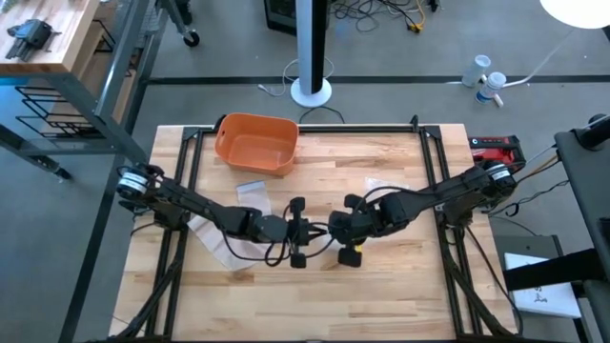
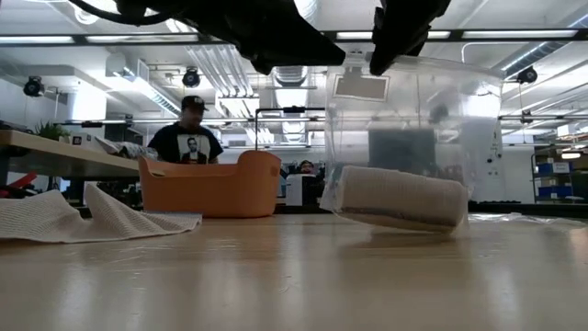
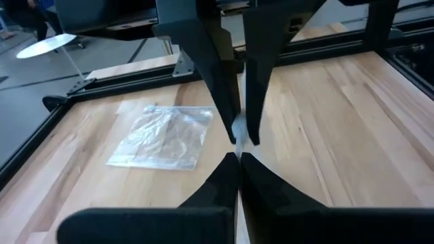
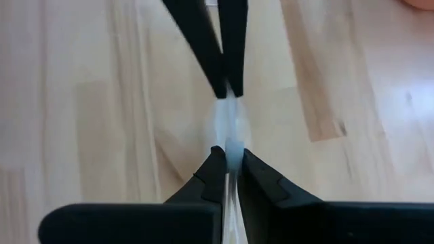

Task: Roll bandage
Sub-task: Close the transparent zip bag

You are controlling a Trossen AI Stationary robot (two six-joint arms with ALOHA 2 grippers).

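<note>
Although the task is to roll a bandage, the work at the middle of the worktop [image 1: 381, 286] is about a bag. At the far edge stands an orange tub [image 1: 255, 143]. A loose, unrolled bandage [image 2: 55, 219] lies crumpled under the left arm, its far end close to the tub. A spare flat bag [image 3: 163, 135] lies on the wood by the right arm.

In the low view, a clear bag [image 2: 459, 119] hangs upright from above. A rolled bandage [image 2: 400, 198] appears to sit in the bottom of it, tilted, with its lower edge at or just above the wood. I cannot tell whether it touches.

The left hand [image 3: 239, 157] and the right hand [image 4: 228, 152] meet tip to tip. Each has its fingers pressed together on the thin top edge of the clear bag, with no gap showing.

As I judge it, the step is bagging or sealing the finished roll, and the loose bandage is not yet wound. To do it well, both hands should keep an even pinch and move together. That way the film neither tears nor slips out, and the roll stays low in the bag instead of tipping toward the mouth. One hand should let go only when the other has a sure hold.
</note>
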